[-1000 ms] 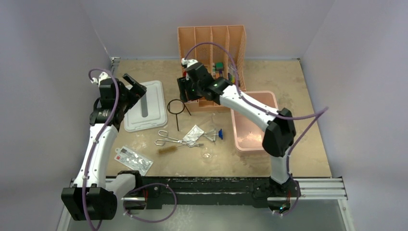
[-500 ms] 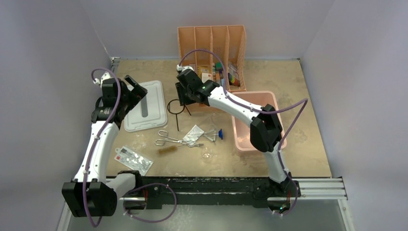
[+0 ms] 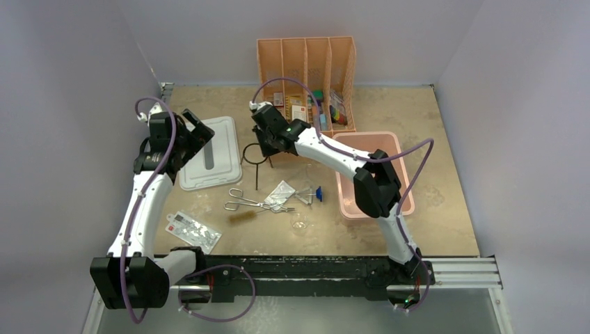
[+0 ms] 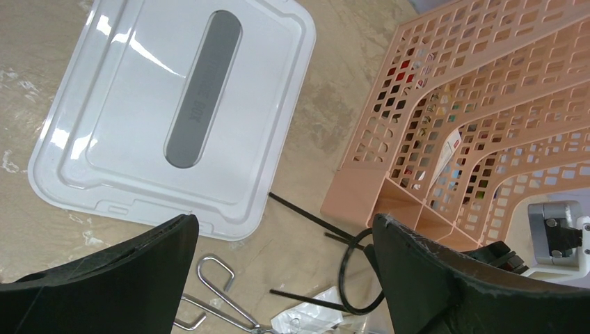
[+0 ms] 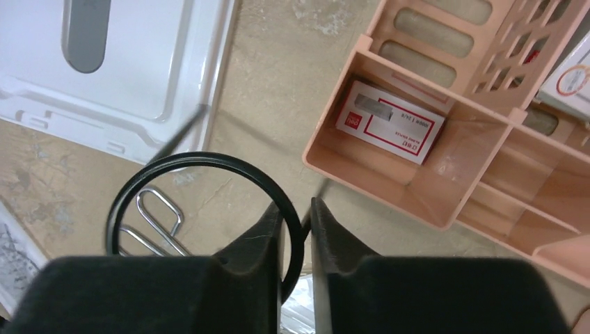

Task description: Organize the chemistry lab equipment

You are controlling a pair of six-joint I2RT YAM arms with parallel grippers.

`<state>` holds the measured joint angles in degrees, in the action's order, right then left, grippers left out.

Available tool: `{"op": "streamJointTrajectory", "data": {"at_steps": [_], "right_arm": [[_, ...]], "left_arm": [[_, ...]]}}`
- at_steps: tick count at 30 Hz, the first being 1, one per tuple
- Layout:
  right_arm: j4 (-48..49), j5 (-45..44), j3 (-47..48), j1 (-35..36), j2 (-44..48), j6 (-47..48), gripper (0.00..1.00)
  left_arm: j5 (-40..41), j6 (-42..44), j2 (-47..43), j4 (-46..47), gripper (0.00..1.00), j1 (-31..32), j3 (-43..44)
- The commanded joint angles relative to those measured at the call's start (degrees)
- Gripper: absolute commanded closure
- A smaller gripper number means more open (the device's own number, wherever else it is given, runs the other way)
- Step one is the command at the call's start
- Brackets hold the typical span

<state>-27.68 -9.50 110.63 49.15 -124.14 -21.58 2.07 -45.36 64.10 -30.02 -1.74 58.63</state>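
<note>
At the table's centre, the jaws of the right gripper (image 5: 296, 209) are shown by the wrist view narrowed around the rim of the black wire ring (image 5: 202, 158), a detail hidden from overhead; a firm grip cannot be confirmed. The ring's rod (image 3: 257, 177) is pointed toward the near edge, with the white lid (image 3: 222, 139) just left and the peach organizer (image 3: 306, 56) just beyond. The left gripper (image 3: 198, 125) is held wide open above the lid.

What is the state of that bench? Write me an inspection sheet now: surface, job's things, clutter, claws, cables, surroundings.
Surface: tan table, stained.
Job's things: black wire ring, tongs, brush, blue-capped tube, clear packets, loose mid-table.
Clutter: white lid, printed packet, peach organizer, pink bin.
Claws: left claw open near the lid; right claw straddles the ring's wire, grip unclear.
Cables: purple cables loop off both arms.
Surroundings: grey walls, metal rail.
</note>
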Motion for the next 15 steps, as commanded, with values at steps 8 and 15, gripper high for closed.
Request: {"op": "streamJointTrajectory", "data": {"at_steps": [8, 15], "right_arm": [[0.2, 1.3, 2.8, 0.9, 5.0, 4.5, 1.00], [0.1, 3.1, 3.2, 0.9, 13.5, 5.0, 1.00]], "left_arm": [[0.8, 1.7, -0.6, 0.0, 0.05, 0.1, 3.8], [4.0, 2.8, -2.4, -2.0, 0.05, 0.1, 6.9]]}}
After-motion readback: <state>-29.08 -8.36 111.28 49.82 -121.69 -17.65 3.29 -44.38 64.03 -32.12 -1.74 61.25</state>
